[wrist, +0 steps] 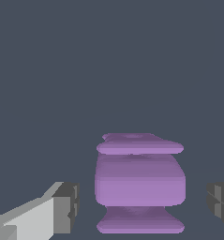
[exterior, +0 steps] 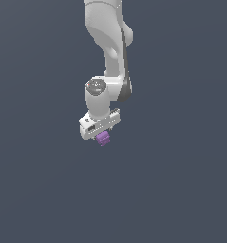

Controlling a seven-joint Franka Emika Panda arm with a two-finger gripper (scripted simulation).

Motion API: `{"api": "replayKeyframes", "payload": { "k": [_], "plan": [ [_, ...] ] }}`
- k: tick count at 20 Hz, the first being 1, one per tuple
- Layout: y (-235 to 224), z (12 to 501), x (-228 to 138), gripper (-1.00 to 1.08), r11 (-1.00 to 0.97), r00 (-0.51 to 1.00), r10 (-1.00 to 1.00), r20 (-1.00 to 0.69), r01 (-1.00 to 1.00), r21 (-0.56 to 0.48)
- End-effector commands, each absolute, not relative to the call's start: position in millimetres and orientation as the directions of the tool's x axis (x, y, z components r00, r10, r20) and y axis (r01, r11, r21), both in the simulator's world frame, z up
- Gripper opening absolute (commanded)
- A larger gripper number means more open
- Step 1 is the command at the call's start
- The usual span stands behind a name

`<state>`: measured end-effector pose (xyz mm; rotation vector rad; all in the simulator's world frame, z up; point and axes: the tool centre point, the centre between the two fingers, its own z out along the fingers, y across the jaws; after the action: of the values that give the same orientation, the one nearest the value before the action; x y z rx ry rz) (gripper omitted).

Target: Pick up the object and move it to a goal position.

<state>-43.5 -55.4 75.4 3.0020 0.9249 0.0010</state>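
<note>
The object [exterior: 103,138] is a small purple blocky chunk with ridged sides, sitting just below the white hand of my arm in the exterior view. In the wrist view the object [wrist: 139,183] lies between my two dark fingertips [wrist: 69,206], with a gap of grey floor on each side. My gripper [wrist: 144,206] is open around it and neither pad touches it. In the exterior view my gripper [exterior: 102,134] points downward, and the hand hides most of its fingers.
A plain dark grey surface [exterior: 181,190] fills everything around the arm. No other objects, marks or edges show in either view.
</note>
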Motion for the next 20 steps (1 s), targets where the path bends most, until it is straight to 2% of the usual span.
{"api": "replayKeyframes", "payload": {
  "k": [1, 10, 11, 20],
  "plan": [
    [-55.2, 63.1, -44.4, 1.00, -0.826, 0.826, 0.564, 0.000, 0.564, 0.000],
    [-55.5, 39.3, -43.8, 1.00, -0.825, 0.825, 0.565, 0.000, 0.565, 0.000],
    [-55.5, 39.3, -43.8, -1.00, -0.825, 0.825, 0.565, 0.000, 0.565, 0.000],
    [-55.5, 39.3, -43.8, -1.00, -0.825, 0.825, 0.565, 0.000, 0.565, 0.000]
  ]
}}
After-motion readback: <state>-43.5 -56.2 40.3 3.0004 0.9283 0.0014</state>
